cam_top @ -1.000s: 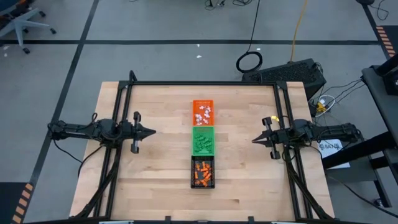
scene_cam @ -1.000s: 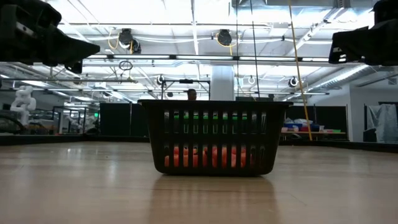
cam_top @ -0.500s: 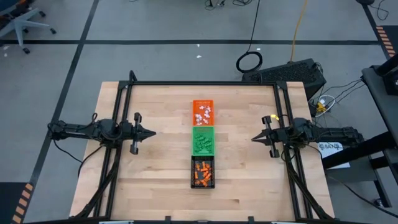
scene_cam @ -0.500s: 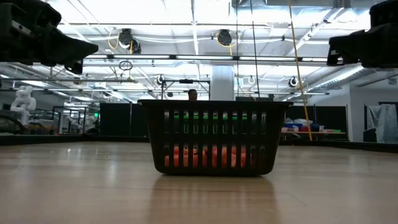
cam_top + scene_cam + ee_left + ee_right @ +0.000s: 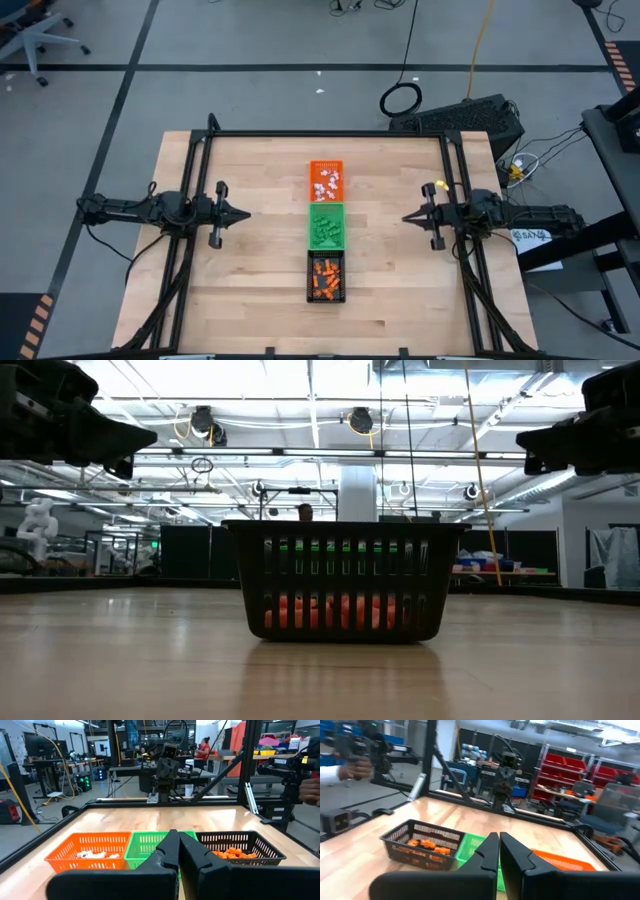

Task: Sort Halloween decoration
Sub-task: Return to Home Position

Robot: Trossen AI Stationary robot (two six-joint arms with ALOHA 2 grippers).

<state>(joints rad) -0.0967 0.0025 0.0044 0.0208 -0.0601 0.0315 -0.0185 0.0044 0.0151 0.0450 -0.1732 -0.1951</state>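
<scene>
Now my left end effector (image 5: 243,213) hangs closed and empty above the surface (image 5: 250,295), to one side of the trays. My right end effector (image 5: 405,218), likewise shut on nothing, faces it from the other side. Between them the trinkets (image 5: 326,231) lie sorted: white in the orange tray (image 5: 312,170), green in the green tray (image 5: 311,225), orange in the black tray (image 5: 309,275). I see none loose on the wood, so I judge the sorting done and homing in hand. Next, both arms need only fold back to rest, clear of the trays.

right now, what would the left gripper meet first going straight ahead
Likely the green tray, middle of the row, ahead of the left gripper; it might pass above the rim.
</scene>
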